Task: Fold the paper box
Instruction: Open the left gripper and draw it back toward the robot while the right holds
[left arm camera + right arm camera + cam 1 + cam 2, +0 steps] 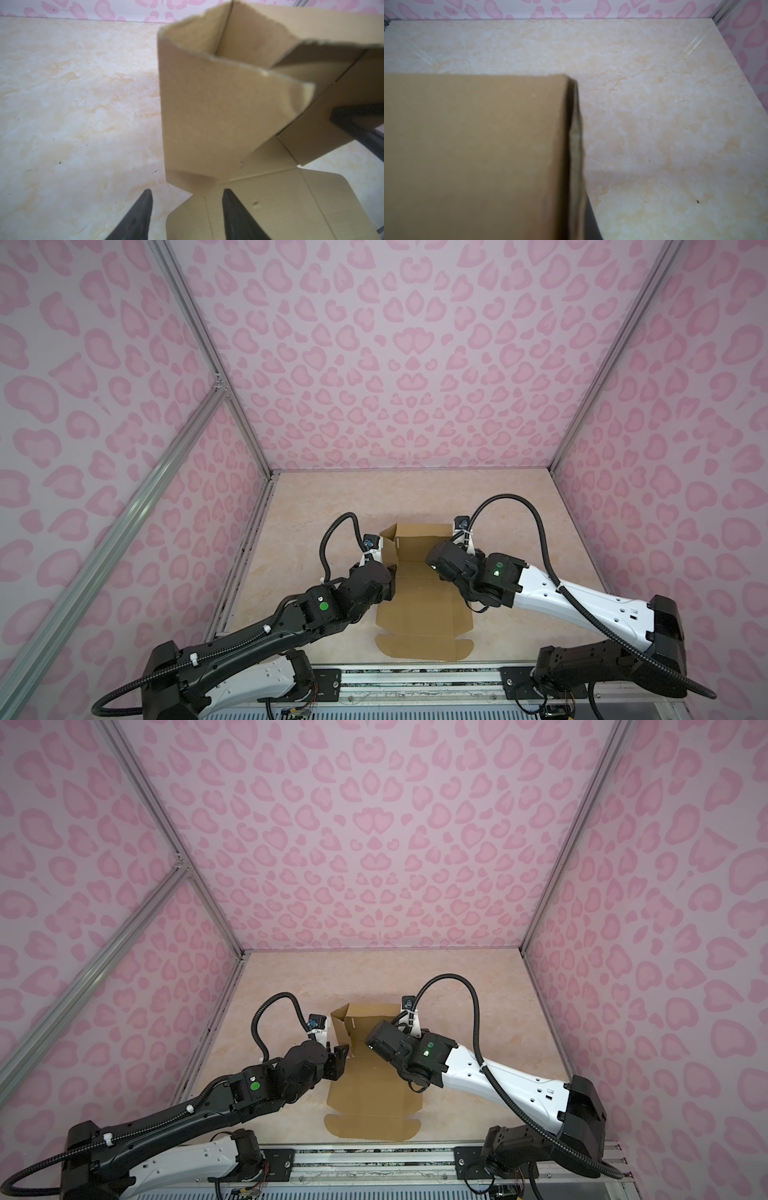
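The box is plain brown cardboard on every face that shows. A mark on the right wrist camera is too small to read. In both top views the box lies in the middle of the marbled desk, between the two arms. Its long axis runs from the rail at the near edge toward the pink-spotted back wall. The near end lies flat on the desk and ends in a flap with rounded corners toward the rail. At the far end the panels are raised into an open-topped tray, and its far left corner flap juts outward at an angle. The left claw is at the box's left side with its fingers about half apart and nothing between them. One finger is over bare desk and the other over the flat cardboard, both tips just short of the lower corner of the raised left panel. The right claw is closed on the edge of the raised right panel, and the cardboard hides one of its fingers. In the left wrist view a dark finger of it presses against that panel.
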Action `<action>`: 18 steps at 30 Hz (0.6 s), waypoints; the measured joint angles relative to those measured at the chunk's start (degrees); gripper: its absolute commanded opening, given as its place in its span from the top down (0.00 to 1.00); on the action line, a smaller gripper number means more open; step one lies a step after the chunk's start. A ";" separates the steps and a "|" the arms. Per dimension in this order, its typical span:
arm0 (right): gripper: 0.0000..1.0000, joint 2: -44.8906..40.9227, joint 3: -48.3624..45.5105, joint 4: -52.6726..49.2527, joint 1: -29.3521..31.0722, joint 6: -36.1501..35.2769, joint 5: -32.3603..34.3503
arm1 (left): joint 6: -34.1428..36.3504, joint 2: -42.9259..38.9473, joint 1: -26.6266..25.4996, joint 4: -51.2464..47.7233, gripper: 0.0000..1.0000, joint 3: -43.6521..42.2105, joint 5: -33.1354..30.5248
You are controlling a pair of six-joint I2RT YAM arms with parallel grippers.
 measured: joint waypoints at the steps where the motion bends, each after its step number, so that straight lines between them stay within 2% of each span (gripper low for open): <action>1: 1.00 0.00 0.00 0.00 0.02 -0.42 -0.04 | 0.85 -0.83 0.15 0.81 0.44 -0.90 0.46; 11: 1.00 -0.31 -0.76 0.46 -0.17 -1.05 -0.13 | 5.64 -9.44 1.42 4.74 0.43 -4.44 5.90; 18: 1.00 -3.06 -2.93 1.60 -0.98 -3.08 -0.11 | 11.87 -18.14 2.80 -3.13 0.23 -0.79 6.91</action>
